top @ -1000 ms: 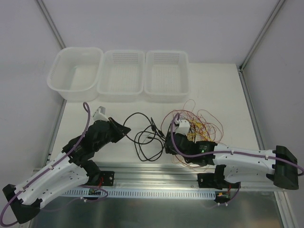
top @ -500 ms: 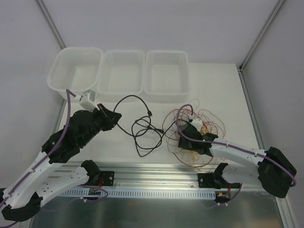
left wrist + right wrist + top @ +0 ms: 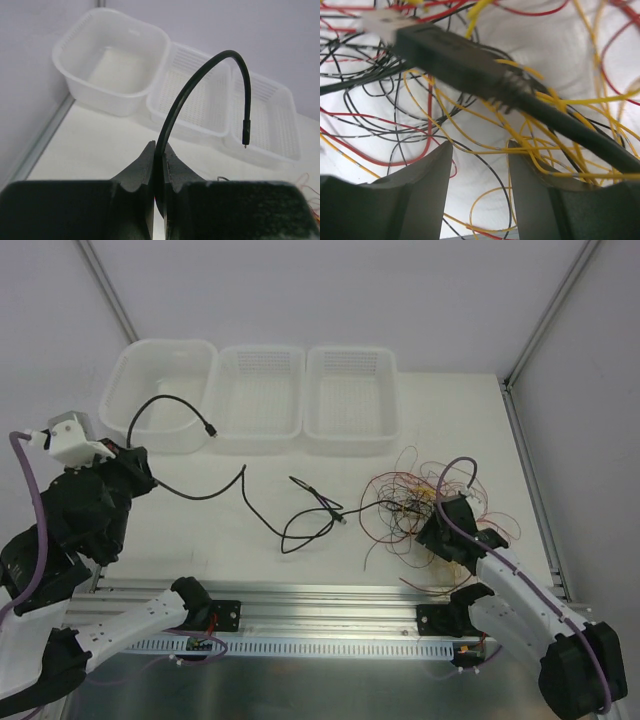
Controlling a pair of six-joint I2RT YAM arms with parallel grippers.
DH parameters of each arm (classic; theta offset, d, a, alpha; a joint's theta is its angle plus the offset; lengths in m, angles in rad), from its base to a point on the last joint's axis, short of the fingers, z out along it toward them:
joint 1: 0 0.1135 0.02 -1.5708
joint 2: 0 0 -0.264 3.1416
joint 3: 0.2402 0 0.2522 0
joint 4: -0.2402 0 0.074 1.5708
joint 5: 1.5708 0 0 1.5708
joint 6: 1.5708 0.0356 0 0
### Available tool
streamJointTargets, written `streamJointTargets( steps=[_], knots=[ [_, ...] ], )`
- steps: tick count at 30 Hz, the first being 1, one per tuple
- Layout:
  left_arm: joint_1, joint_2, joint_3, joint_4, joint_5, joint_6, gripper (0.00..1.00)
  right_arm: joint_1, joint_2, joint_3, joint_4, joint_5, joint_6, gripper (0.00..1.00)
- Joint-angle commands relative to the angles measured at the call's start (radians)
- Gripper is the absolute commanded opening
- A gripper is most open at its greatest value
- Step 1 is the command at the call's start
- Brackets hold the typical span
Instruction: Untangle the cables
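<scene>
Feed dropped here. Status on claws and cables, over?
Left claw shut on black cable, raised. Right claw open over wire tangle. Black cable trails toward tangle.

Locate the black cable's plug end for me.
Top view, left side: the plug hangs from the cable arc rising out of the left gripper, by the left bin's front right corner.

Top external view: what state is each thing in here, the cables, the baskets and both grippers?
Left gripper: shut on the black cable.
Black cable: pinched near one end, plug arching free; the rest lies on the table, running into the tangle.
Thin wires: red, yellow and black, tangled in one heap.
Right gripper: fingers open, low over the thin wires.
Baskets: all three empty.
</scene>
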Motion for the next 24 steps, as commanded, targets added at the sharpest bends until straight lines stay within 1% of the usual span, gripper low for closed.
streamJointTargets(
  steps=[1,2,3,4,5,6,7,8,9,11,12,13,15,17,18,21,22,24],
  knots=[
    [-0.009,0.000,0.067,-0.029,-0.228,0.159,0.00,-0.058,-0.058,0.020,-0.102,-0.017,-0.069,0.53],
    [-0.009,0.000,0.072,-0.027,-0.216,0.166,0.00,-0.058,-0.068,0.038,-0.114,-0.009,-0.084,0.54],
    [-0.011,-0.002,0.069,-0.027,-0.191,0.166,0.00,-0.049,-0.078,0.055,-0.116,-0.039,-0.115,0.55],
    [-0.009,0.000,0.052,-0.027,-0.107,0.153,0.00,-0.038,-0.103,0.098,-0.114,-0.058,-0.173,0.57],
    [-0.009,0.003,0.040,-0.027,-0.106,0.153,0.00,-0.022,-0.112,0.124,-0.116,-0.076,-0.207,0.59],
    [-0.009,0.009,0.025,-0.027,-0.031,0.133,0.00,0.001,-0.123,0.149,-0.116,-0.105,-0.236,0.61],
    [-0.009,0.016,0.009,-0.029,0.010,0.123,0.00,0.062,-0.131,0.182,-0.122,-0.112,-0.262,0.62],
    [-0.009,0.032,-0.018,-0.029,0.044,0.111,0.00,0.095,-0.128,0.211,-0.128,-0.116,-0.309,0.64],
    [-0.009,0.042,-0.031,-0.030,0.108,0.082,0.00,0.159,-0.123,0.275,-0.134,-0.122,-0.324,0.65],
    [-0.011,0.068,-0.057,-0.030,0.162,0.038,0.00,0.224,-0.094,0.334,-0.168,-0.110,-0.348,0.68],
    [-0.009,0.076,-0.064,-0.030,0.190,0.024,0.00,0.280,-0.085,0.386,-0.174,-0.106,-0.356,0.68],
    [-0.009,0.082,-0.069,-0.029,0.233,0.013,0.00,0.307,-0.071,0.409,-0.177,-0.107,-0.362,0.68],
    [-0.009,0.101,-0.080,-0.029,0.268,-0.010,0.00,0.375,-0.034,0.451,-0.170,-0.115,-0.362,0.68],
    [-0.009,0.112,-0.087,-0.030,0.305,-0.019,0.00,0.417,-0.010,0.494,-0.133,-0.115,-0.356,0.65],
    [-0.009,0.113,-0.089,-0.032,0.313,-0.030,0.00,0.457,0.025,0.503,-0.117,-0.110,-0.350,0.65],
    [-0.009,0.109,-0.103,-0.030,0.325,-0.047,0.00,0.526,0.108,0.531,-0.053,-0.093,-0.339,0.59],
    [-0.009,0.107,-0.110,-0.029,0.327,-0.051,0.00,0.540,0.136,0.541,-0.029,-0.087,-0.335,0.54],
    [-0.009,0.104,-0.115,-0.030,0.334,-0.061,0.00,0.581,0.182,0.549,-0.001,-0.070,-0.331,0.49]
  ],
)
